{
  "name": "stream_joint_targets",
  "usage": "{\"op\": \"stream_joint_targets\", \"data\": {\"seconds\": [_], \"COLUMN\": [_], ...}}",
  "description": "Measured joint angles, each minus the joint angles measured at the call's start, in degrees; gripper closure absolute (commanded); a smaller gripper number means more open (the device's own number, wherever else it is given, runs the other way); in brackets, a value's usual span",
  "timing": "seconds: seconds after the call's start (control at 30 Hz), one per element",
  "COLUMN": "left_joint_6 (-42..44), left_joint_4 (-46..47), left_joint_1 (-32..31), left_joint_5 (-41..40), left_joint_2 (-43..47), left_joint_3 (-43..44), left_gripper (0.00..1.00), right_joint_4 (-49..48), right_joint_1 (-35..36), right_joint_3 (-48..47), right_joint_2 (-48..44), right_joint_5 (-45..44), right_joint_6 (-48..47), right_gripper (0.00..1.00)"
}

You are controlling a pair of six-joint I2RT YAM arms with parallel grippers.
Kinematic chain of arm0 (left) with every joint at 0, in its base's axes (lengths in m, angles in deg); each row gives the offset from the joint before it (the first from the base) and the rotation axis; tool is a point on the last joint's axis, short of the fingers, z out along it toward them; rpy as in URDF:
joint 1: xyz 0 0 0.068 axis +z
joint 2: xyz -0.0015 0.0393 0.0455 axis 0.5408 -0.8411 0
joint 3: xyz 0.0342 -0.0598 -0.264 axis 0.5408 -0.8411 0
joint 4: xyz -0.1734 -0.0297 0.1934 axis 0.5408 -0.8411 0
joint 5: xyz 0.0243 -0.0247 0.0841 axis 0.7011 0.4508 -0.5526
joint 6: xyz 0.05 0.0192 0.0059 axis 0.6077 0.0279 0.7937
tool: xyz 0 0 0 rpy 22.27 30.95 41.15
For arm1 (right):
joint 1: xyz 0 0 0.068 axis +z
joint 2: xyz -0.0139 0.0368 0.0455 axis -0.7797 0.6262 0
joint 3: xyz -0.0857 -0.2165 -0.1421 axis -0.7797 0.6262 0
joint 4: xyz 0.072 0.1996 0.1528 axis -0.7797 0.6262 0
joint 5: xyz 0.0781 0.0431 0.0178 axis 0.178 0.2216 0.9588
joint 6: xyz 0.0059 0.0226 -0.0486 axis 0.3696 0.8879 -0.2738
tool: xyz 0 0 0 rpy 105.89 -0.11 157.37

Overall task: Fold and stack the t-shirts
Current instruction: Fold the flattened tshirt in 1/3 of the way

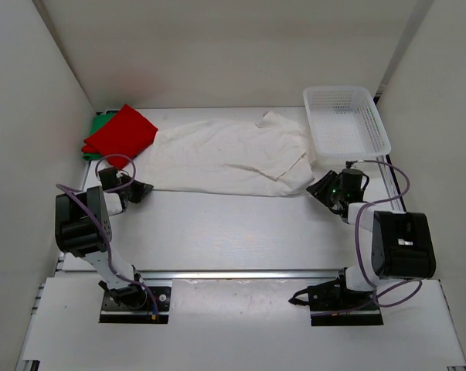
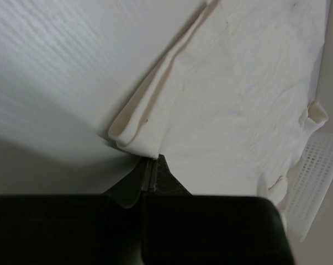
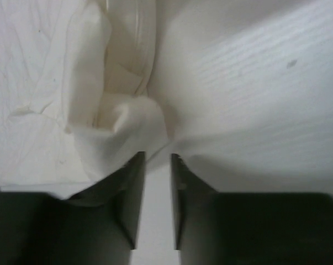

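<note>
The white shirt (image 1: 225, 154) lies spread flat on the far half of the table (image 1: 233, 232), wide from left to right, with one sleeve pointing to the far right. Its right edge is just beside the white basket (image 1: 347, 90), which stands in the far right corner. In the far left corner the red shirt (image 1: 123, 131) lies folded on top of the green shirt (image 1: 98, 124), and only a green edge shows at its left side. The red shirt's right corner is touching or almost touching the white shirt's left end.

The left gripper (image 1: 142, 189) is low at the near left corner of the white shirt. In the left wrist view its fingers (image 2: 166, 179) are pressed together, and the doubled corner of the shirt (image 2: 227, 110) sits right at their tips. I cannot tell if some cloth is caught between them.

The right gripper (image 1: 319, 188) is low at the near right corner of the same shirt, near the basket. In the right wrist view its fingers (image 3: 130, 187) stand a little apart with a narrow gap. A bunched fold of the shirt (image 3: 39, 83) touches the tip of the left finger. I cannot tell whether cloth is pinched in the gap.
</note>
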Motion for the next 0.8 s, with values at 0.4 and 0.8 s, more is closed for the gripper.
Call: {"op": "stream_joint_targets", "data": {"seconds": [0.4, 0.8], "left_joint_6": [0.24, 0.11], "left_joint_4": [-0.48, -0.39], "left_joint_1": [0.0, -0.33], "left_joint_5": [-0.04, -0.07], "left_joint_2": [3.54, 3.52], "left_joint_3": [-3.74, -3.74], "left_gripper": [1.0, 1.0], "right_joint_4": [-0.28, 3.39], "right_joint_1": [2.67, 2.67], "right_joint_3": [-1.77, -8.7], "right_joint_2": [3.43, 10.1], "right_joint_5": [0.26, -0.76], "right_joint_6": [-2.99, -4.59], "right_gripper": [0.62, 0.96]}}
